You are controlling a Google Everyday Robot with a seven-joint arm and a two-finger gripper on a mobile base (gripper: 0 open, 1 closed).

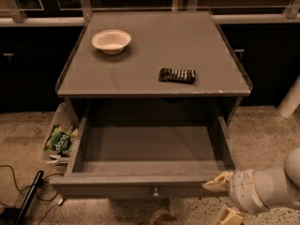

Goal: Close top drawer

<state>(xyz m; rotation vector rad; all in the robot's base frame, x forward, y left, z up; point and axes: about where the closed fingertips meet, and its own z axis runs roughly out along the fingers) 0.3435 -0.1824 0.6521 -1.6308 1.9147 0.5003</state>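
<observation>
Gripper [224, 199] sat bottom right at the right end of the top drawer [108, 190] front, fingers spread, holding nothing. Drawer was pulled fully out, knob [155, 191] facing the camera. Further back on the cabinet top [154, 50]: dark packet [177, 75], then white bowl [111, 41].

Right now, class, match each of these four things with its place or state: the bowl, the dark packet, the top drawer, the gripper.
Things:
1. bowl
2. dark packet
3. top drawer
4. gripper

Places or states:
A. at the drawer's front right corner
B. pulled out
C. back left of the cabinet top
D. front right of the cabinet top

Pairs: 1-C, 2-D, 3-B, 4-A
</observation>
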